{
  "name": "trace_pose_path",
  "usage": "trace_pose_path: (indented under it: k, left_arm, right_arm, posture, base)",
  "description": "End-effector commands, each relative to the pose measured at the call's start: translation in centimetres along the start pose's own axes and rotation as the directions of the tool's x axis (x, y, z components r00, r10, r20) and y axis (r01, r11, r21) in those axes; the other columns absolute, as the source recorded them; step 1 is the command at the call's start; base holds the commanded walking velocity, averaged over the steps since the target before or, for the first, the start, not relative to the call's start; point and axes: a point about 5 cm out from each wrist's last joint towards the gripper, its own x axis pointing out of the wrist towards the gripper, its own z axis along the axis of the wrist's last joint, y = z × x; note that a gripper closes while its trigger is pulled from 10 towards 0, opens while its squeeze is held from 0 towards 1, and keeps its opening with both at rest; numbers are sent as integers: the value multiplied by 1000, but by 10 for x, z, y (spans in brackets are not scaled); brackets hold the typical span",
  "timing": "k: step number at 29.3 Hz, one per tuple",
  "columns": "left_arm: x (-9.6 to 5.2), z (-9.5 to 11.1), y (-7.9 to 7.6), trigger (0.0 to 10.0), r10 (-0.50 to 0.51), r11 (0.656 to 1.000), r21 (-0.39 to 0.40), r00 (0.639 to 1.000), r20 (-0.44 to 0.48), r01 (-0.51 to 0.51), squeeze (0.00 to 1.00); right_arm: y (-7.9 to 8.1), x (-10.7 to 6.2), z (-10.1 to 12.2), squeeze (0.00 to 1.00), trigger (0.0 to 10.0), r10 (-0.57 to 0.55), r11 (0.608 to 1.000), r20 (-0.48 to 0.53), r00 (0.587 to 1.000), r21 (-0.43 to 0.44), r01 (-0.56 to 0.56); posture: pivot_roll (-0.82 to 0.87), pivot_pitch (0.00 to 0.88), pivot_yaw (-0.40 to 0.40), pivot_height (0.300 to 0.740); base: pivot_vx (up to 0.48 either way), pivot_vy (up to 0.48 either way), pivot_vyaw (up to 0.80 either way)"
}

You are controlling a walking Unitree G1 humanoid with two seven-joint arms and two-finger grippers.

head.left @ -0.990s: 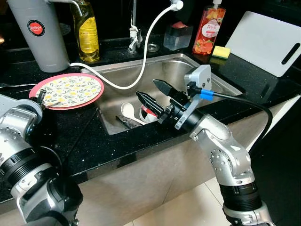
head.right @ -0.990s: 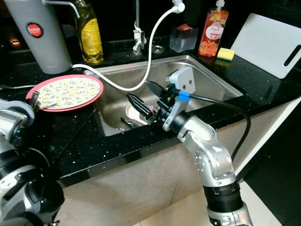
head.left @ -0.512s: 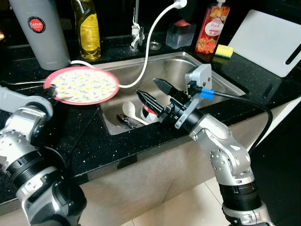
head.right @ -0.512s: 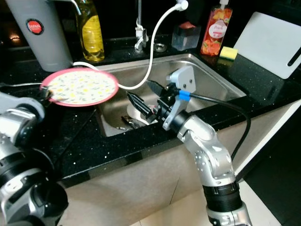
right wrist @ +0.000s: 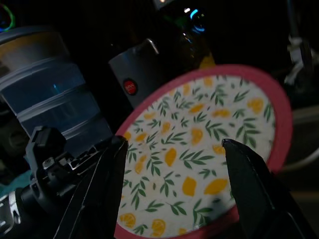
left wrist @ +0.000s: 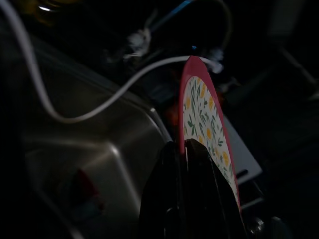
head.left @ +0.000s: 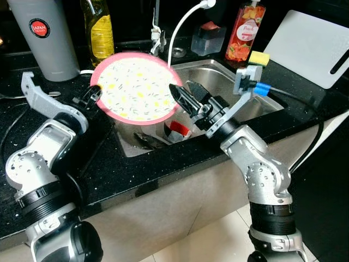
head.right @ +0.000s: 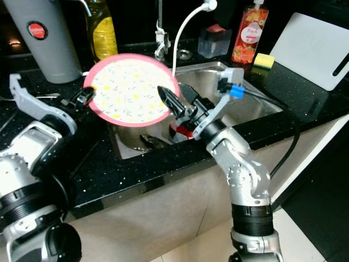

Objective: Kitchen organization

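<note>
Two grippers busy: left gripper [head.left: 91, 98] clamped on plate [head.left: 136, 87], tilted over sink [head.left: 256, 103], at its nine o'clock edge. Right gripper [head.left: 188, 98], jaws apart, probably ready to take it next.

The plate [head.left: 136, 87] between the black left gripper [head.left: 91, 99] and black right gripper [head.left: 186, 98] has a pink rim and yellow lemons with green leaves.

Black counter [head.left: 163, 169], bottles [head.left: 101, 30], cutting board [head.left: 313, 46]
</note>
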Motion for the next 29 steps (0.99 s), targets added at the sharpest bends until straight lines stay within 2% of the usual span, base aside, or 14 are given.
trace_pose_path:
  k: [1, 7, 13, 18, 21, 28, 29]
  left_arm:
    - [-1, 0, -7, 10000, -59, 998, 3, 998, 12, 59, 0]
    - [-2, -1, -11, 10000, -104, 993, 48, 995, -3, 104, 0]
    - [-2, -3, -15, 10000, -120, 990, 67, 993, -5, 121, 0]
    - [-3, -3, -20, 10000, -147, 985, 94, 989, -6, 147, 0]
    - [-3, -4, -26, 10000, -165, 974, 154, 986, -10, 164, 0]
    - [-3, -8, -30, 10000, -182, 961, 206, 983, -17, 182, 0]
    - [-4, -9, -31, 10000, -182, 954, 240, 983, -19, 181, 0]
  right_arm:
    - [-4, 1, 0, 0, 10000, -25, 999, -10, 1000, 42, 25]
    - [-9, 2, 2, 0, 10000, -51, 990, -3, 999, 131, 51]
    - [-7, 1, 8, 0, 10000, -14, 979, 25, 1000, 204, 8]
    - [-11, 2, 10, 0, 10000, -52, 983, 17, 998, 175, 48]
    - [-15, 3, 9, 0, 10000, -94, 991, -10, 996, 93, 94]
    - [-18, 4, 8, 0, 10000, -130, 989, -23, 991, 62, 131]
    - [-19, 5, 8, 0, 10000, -150, 988, -25, 988, 40, 150]
  posture:
    - [-100, 144, -42, 740]
    - [-102, 146, -43, 740]
    - [-103, 148, -46, 740]
    - [-101, 147, -46, 740]
    - [-99, 148, -46, 740]
    - [-100, 148, -47, 740]
    - [-99, 148, -46, 740]
  base:
    - [0, 0, 0]
    - [0, 0, 0]
    - [0, 0, 0]
    - [0, 0, 0]
    - [0, 0, 0]
    - [0, 0, 0]
    - [0, 0, 0]
